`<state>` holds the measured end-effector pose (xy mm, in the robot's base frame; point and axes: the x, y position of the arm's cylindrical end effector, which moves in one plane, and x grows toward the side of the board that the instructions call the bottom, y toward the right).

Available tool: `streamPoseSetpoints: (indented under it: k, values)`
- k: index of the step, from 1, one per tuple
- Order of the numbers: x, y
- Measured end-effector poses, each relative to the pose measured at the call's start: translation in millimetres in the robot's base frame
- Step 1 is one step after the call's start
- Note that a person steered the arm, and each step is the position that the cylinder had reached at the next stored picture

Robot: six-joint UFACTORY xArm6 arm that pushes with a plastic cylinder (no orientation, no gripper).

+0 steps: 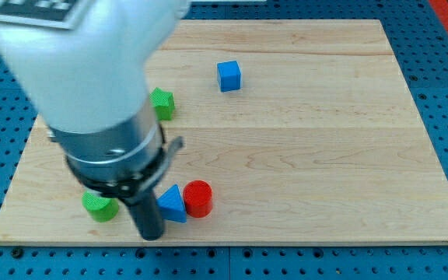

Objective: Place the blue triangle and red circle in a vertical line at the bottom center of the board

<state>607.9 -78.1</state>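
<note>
The blue triangle (173,204) lies near the bottom edge of the wooden board (302,148), left of centre. The red circle (198,197) sits right against its right side, touching it. My tip (151,236) is at the end of the dark rod, just left of and slightly below the blue triangle, touching or nearly touching it. The arm's large white and grey body (92,93) covers the upper left of the view.
A blue cube (229,75) stands near the top centre. A green block (162,103) lies at the left, partly behind the arm. A second green block (99,207) lies at the bottom left, beside the rod. A blue pegboard surrounds the board.
</note>
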Motion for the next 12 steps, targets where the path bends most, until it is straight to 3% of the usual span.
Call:
streamPoseSetpoints:
  k: [5,7,8,10,12]
  values:
    - [-22.3,56.1]
    - [-67.0,80.1]
    - [-79.2,68.0]
    - [-79.3,-44.3]
    - [-41.4,-9.2]
